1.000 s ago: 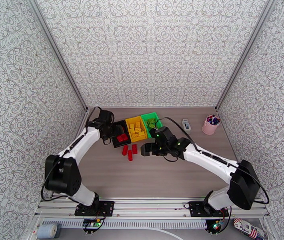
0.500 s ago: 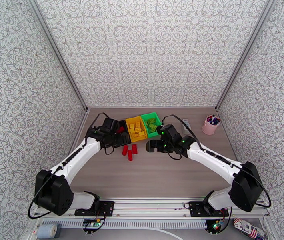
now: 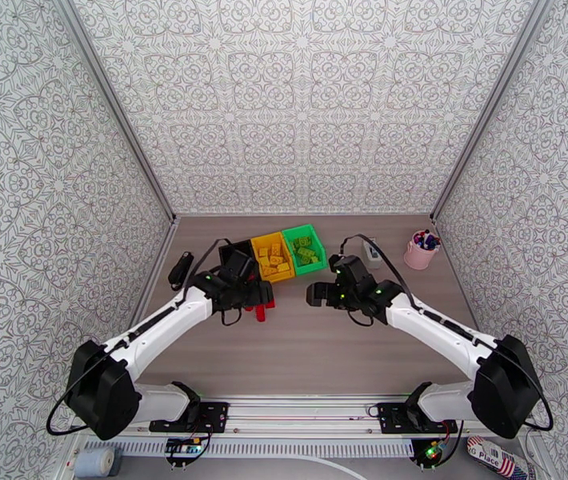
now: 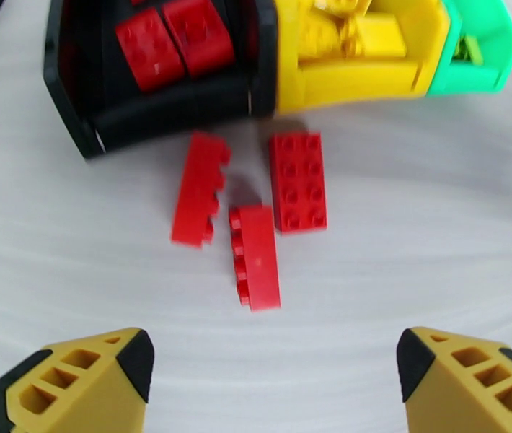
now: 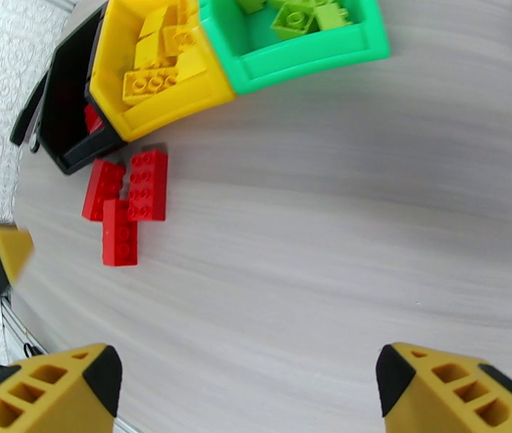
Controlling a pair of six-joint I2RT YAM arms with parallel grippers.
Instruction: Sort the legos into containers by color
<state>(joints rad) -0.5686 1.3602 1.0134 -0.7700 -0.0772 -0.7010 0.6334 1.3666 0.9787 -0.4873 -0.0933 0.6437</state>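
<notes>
Three red bricks (image 4: 256, 255) loose on the tabletop (image 4: 415, 283), close together, just in front of the black bin (image 4: 162, 113). Probably light, rigid and smooth-sided. Best pinched across the long flat faces of the nearest one, lying on its side. Left hand (image 4: 274, 355) above them, wide open, empty. Right hand (image 5: 249, 373) off to their right, also open.

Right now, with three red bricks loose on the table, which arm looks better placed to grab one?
Probably left. The left gripper, open, hangs over the red bricks beside the black bin; the right gripper sits off to the side, in front of the green bin.
</notes>
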